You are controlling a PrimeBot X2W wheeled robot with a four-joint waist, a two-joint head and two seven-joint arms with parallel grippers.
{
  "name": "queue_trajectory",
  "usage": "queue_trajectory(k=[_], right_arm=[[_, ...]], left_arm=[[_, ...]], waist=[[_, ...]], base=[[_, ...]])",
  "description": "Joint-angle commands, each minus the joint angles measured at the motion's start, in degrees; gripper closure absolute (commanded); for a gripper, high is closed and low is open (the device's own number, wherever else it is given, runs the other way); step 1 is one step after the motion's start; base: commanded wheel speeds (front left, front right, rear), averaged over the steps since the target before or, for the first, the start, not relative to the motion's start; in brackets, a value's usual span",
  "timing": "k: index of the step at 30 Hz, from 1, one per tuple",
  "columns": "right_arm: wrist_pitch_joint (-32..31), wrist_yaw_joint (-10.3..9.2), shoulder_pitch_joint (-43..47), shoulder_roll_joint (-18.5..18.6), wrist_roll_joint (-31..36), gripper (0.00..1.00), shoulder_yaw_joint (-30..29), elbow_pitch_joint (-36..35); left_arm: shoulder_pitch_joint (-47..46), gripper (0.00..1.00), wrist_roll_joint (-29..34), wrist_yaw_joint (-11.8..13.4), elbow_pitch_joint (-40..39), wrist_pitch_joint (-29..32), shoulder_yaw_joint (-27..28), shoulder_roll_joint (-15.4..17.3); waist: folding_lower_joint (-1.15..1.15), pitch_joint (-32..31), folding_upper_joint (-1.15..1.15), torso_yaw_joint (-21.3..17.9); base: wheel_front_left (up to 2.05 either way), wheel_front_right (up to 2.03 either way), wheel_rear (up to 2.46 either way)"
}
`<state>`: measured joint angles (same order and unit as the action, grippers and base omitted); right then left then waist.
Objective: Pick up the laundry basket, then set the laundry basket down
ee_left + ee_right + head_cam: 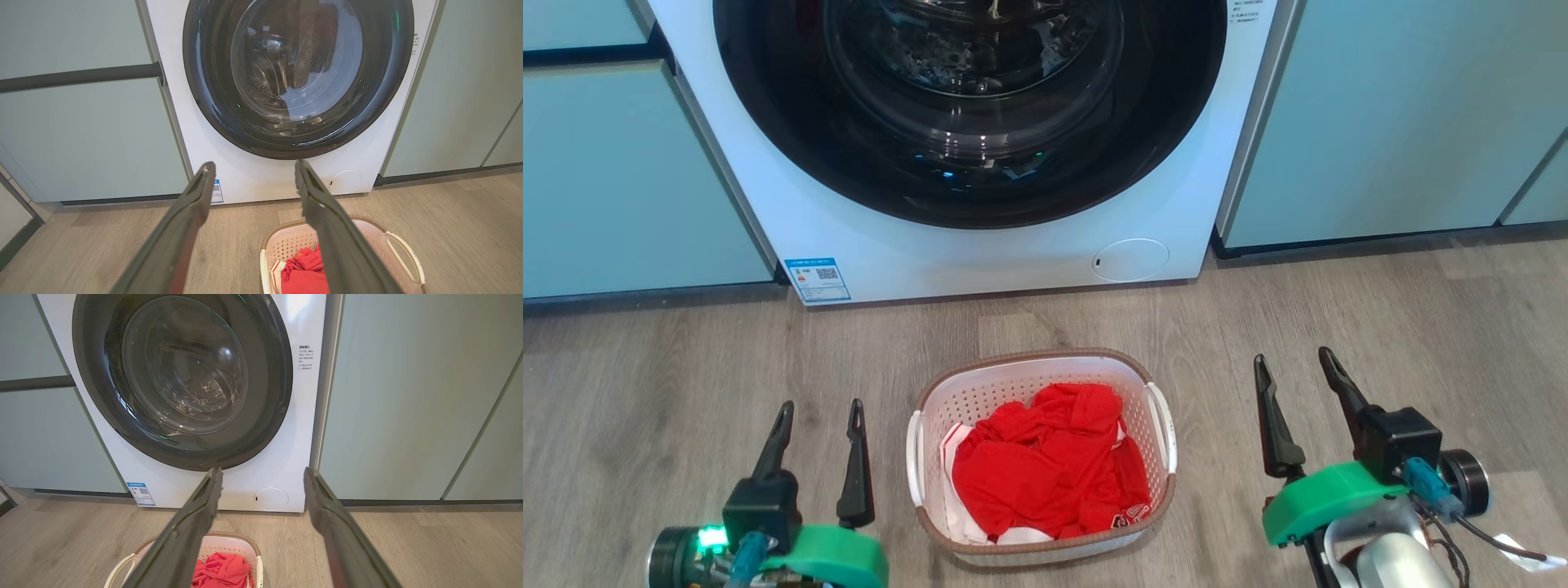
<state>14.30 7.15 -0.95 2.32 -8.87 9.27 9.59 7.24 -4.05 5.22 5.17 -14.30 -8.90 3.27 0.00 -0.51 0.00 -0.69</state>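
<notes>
The laundry basket stands on the wood floor before the washing machine, white with a brown rim and white side handles, holding red clothing. My left gripper hovers open to the basket's left, apart from it. On the basket's other side my right gripper is open too, farther from the rim. In the left wrist view the basket sits at the bottom right behind one finger; the right wrist view has the basket at the bottom left.
A white front-loading washing machine with a dark round door stands close behind the basket. Pale green cabinets flank it on both sides. Open wood floor lies left and right of the basket.
</notes>
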Motion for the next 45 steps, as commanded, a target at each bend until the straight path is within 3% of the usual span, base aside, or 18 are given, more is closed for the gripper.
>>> queue_trajectory(k=[1,28,45], right_arm=[[0.70,0.34,-3.20,0.55,0.19,0.00,1.08,-1.77],[0.70,0.34,-3.87,0.55,-0.13,0.00,0.64,-0.32],[0.70,0.34,-12.85,0.55,0.40,0.00,-1.83,2.42]], left_arm=[[-1.93,0.00,0.18,-0.08,-1.39,-0.70,1.88,-0.26],[-3.39,0.00,-0.47,-0.08,-1.09,-0.70,2.00,-0.38],[-13.63,0.00,-1.79,-0.13,4.15,-0.70,1.30,-0.39]], waist=[[0.00,-0.02,0.00,0.01],[0.00,1.96,0.00,0.29],[0.00,16.84,0.00,2.12]], base=[[0.00,0.00,0.00],[0.00,0.00,0.00],[0.00,0.00,0.00]])
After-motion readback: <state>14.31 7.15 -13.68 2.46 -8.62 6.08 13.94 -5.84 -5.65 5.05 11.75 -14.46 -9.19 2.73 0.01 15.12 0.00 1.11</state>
